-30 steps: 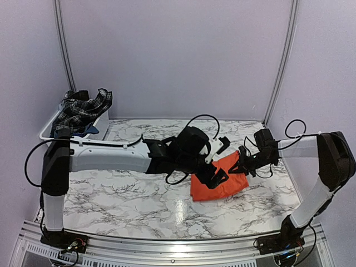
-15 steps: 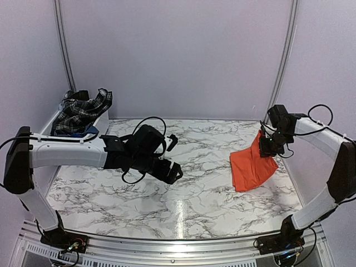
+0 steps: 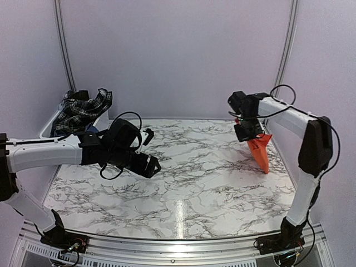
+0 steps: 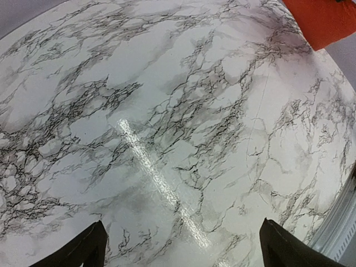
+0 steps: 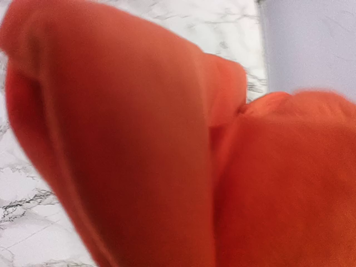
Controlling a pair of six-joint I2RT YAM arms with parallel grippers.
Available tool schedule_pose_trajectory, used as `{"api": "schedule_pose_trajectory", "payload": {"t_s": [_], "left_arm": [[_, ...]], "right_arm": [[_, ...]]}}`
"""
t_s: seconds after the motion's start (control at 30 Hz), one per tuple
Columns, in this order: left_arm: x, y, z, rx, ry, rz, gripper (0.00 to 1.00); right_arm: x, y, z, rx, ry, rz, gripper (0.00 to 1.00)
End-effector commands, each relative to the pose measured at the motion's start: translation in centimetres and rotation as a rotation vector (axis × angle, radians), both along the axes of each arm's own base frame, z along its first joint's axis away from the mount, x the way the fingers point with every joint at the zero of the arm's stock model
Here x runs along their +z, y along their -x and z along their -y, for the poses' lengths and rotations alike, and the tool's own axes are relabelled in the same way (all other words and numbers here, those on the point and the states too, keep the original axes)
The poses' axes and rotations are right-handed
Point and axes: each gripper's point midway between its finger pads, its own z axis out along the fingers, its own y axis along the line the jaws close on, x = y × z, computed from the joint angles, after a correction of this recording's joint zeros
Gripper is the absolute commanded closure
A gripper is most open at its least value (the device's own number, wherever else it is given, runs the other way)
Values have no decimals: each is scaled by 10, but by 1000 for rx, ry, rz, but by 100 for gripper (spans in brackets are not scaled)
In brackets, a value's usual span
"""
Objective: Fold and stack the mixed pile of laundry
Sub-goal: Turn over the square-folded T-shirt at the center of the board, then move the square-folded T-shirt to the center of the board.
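The bright orange T-shirt (image 3: 260, 150) hangs in a narrow bunch above the back right of the table, with my right gripper (image 3: 248, 133) shut on its top. In the right wrist view the orange T-shirt (image 5: 139, 144) fills the frame and hides the fingers. My left gripper (image 3: 149, 165) hovers over the left-centre of the table, open and holding nothing. In the left wrist view its fingertips (image 4: 83, 250) stand wide apart over bare marble, and a corner of the orange T-shirt (image 4: 328, 19) shows at top right. The black-and-white plaid piece (image 3: 83, 108) and a blue piece (image 3: 92, 130) lie in the bin.
A white plastic bin (image 3: 51, 123) stands at the back left corner of the marble table (image 3: 194, 183). Purple walls close the back and sides. Both arm bases sit on the metal rail (image 3: 178, 245) at the near edge.
My right gripper has lifted the orange T-shirt off the table and carried it to the back right. The left arm has drawn back to the left, away from the shirt.
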Motion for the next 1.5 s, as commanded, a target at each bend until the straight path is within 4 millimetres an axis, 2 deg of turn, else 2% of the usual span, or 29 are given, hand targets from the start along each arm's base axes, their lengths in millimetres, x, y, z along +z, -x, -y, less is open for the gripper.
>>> {"api": "schedule_pose_trajectory", "payload": {"t_s": [0.0,0.1,0.2,0.27,0.33,0.4,0.47,0.53,0.57,0.6,0.67,0.73,0.77,0.8,0.87,0.93,1.03,1.13,1.3,1.37,1.47], "left_arm": [[1,-3,-22,43,-14,-16,1],[4,-5,-28,65,8,-25,1],[8,-4,-31,79,26,-29,1],[10,-4,-32,86,39,-33,1],[11,-4,-34,96,46,-34,1],[13,-3,-36,106,56,-36,1],[13,-3,-38,114,61,-38,1],[14,-3,-41,123,69,-41,1],[16,-3,-43,125,74,-41,1],[18,-3,-44,130,81,-38,1],[23,-4,-45,135,93,-29,1],[27,-5,-44,138,104,-21,1],[28,-6,-43,138,113,-22,1],[29,-7,-40,136,120,-23,1],[29,-5,-29,103,153,-51,1],[27,-6,-18,79,171,-78,1],[22,-10,-2,50,190,-105,1],[25,-20,13,39,218,-108,1],[17,-32,22,98,242,-141,1],[12,-35,21,127,244,-155,1],[5,-33,18,143,240,-173,1]], "right_arm": [[-76,12,-66,85,60,-190,100],[-124,21,-120,143,40,-272,100],[-155,27,-168,199,11,-312,100],[-167,31,-199,236,-47,-335,100],[-169,32,-226,257,-120,-338,100],[-168,33,-251,268,-228,-338,93],[-160,35,-276,273,-356,-339,76],[-138,37,-310,312,-542,-338,55],[-118,36,-327,349,-635,-313,50],[-89,36,-342,396,-734,-276,44],[-35,36,-361,488,-892,-196,37],[12,35,-360,553,-993,-123,35],[24,33,-352,564,-1014,-97,35],[35,30,-340,565,-1025,-69,34],[38,25,-311,552,-1032,-32,36],[20,20,-276,500,-1017,-29,40],[-12,22,-249,469,-986,-63,46],[-41,28,-246,480,-968,-107,49],[-104,45,-245,449,-963,-214,55],[-121,61,-249,455,-958,-256,55],[-135,99,-267,497,-948,-329,55]]}}
